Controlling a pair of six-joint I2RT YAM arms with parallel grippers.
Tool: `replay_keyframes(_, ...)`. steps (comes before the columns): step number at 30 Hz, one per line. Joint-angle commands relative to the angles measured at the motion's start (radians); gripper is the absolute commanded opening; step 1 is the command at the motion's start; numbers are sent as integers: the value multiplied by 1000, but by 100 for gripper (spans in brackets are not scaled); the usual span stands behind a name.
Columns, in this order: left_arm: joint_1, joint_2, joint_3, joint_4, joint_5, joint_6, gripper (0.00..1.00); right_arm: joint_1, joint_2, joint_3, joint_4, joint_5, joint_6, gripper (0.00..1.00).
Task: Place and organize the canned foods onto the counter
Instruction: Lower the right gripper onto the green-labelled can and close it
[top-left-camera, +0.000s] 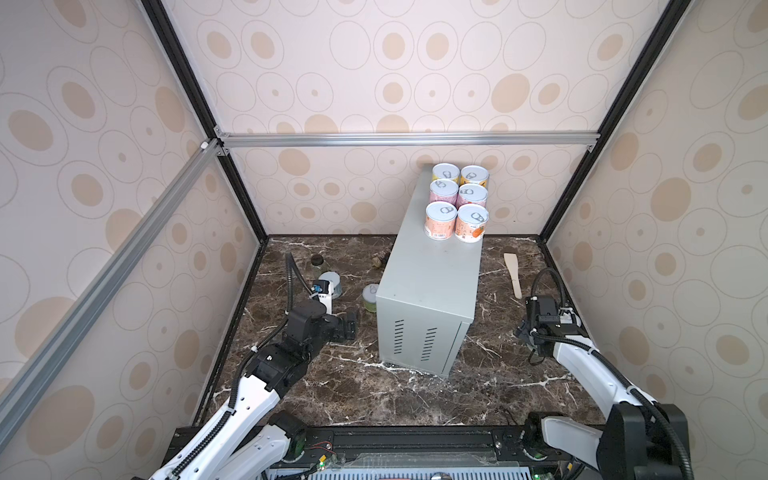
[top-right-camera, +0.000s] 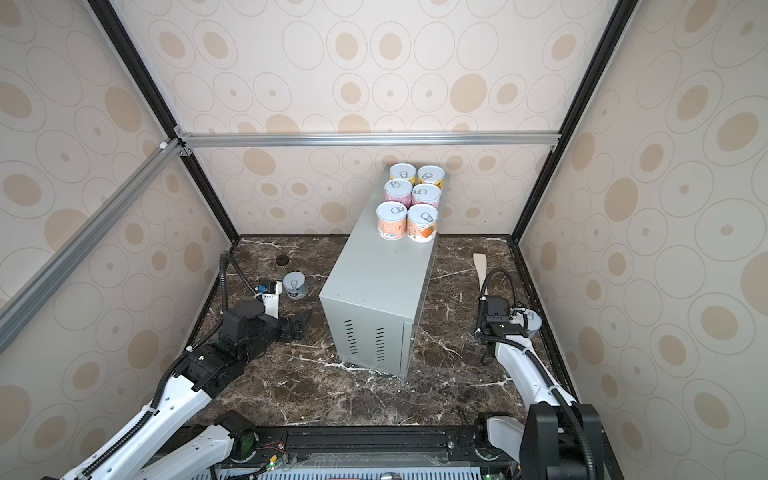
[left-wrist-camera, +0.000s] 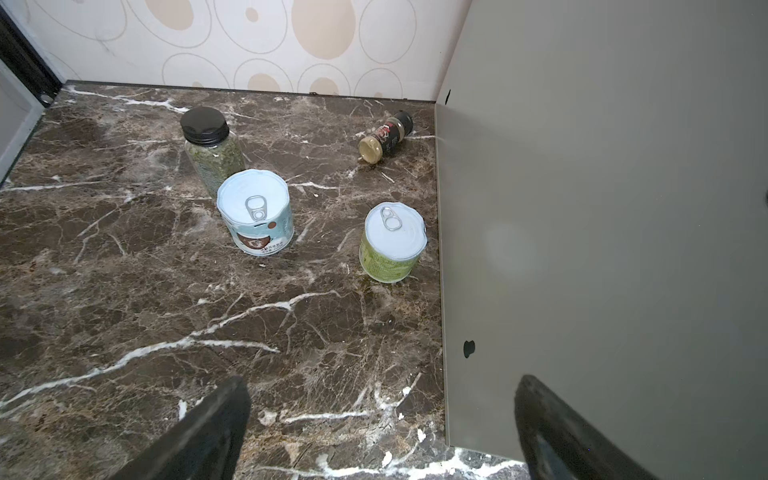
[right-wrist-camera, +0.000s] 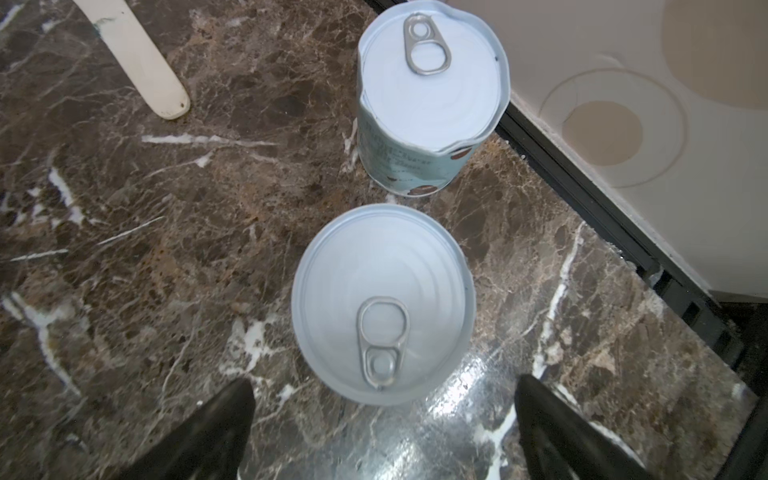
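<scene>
Hovering above a short silver-lidded tin (right-wrist-camera: 383, 305) on the dark brown marble surface (right-wrist-camera: 166, 249), our right gripper (right-wrist-camera: 384, 432) gapes empty; our left gripper (left-wrist-camera: 382, 432) is spread wide too, facing the green-labelled tin (left-wrist-camera: 392, 245) and white-blue tin (left-wrist-camera: 255, 216). Six tins (top-left-camera: 440, 212) crowd the far end of the tall light-grey metal box (top-left-camera: 432, 270). We'd judge them stiff but dentable, slick-labelled: clamp across the round wall, mid-height.

Print on the canned foods (left-wrist-camera: 255, 232) is too blurred to read.
</scene>
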Motion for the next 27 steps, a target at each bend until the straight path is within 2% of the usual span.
replay_keyframes(1, 6, -6, -4, 15, 8, 25, 99, -23, 41, 11, 59, -14, -24, 100)
replay_keyframes(11, 6, 11, -11, 22, 44, 27, 99, -124, 195, 96, 82, -123, -66, 100)
replay_keyframes(19, 6, 21, -10, 24, 49, 28, 99, -153, 297, 158, 61, -168, -123, 100)
replay_keyframes(23, 6, 21, -12, 22, 45, 27, 99, -165, 316, 164, 65, -176, -136, 94)
replay_keyframes(27, 6, 24, -11, 22, 48, 26, 99, -167, 332, 181, 47, -194, -152, 80)
